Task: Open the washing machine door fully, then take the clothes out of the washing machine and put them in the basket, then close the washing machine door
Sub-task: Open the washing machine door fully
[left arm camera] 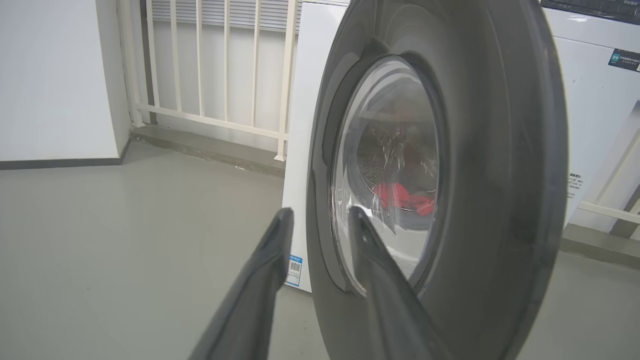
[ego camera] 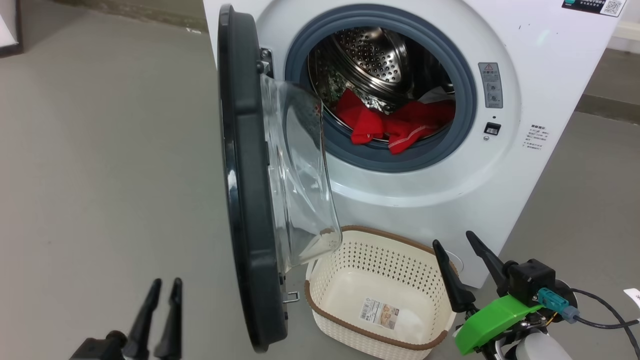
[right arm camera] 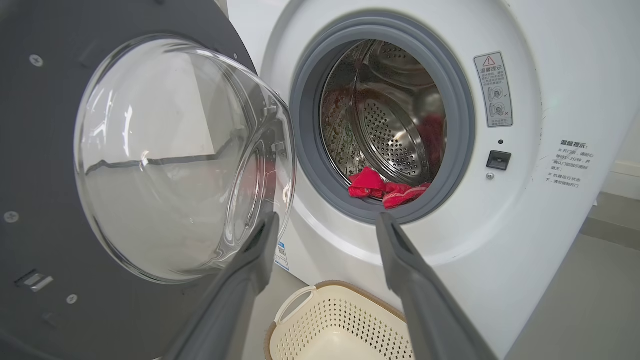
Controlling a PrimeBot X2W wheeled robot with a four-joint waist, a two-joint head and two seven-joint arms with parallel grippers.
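Round washing machine door with glossy black rim and bulging clear glass bowl (ego camera: 245, 175) stands swung open, edge-on in head view. White front-loading washing machine (ego camera: 540, 90) with grey rubber ring, steel drum exposed. Bright red fabric clothes with a white piece (ego camera: 400, 125) lie at the drum's front bottom, drooping onto the ring. Small cream-white perforated plastic basket with brown rim (ego camera: 320, 305) sits on the grey floor (ego camera: 100, 150) before the machine, under the glass bowl.

Left gripper (ego camera: 167, 287): jaws narrowly apart, holding nothing, low and left of the door, facing its outer side, clear of it. Right gripper (ego camera: 453, 240): jaws wide apart, empty, just beside the basket's right end; clothes lie ahead, well apart, above the jaws
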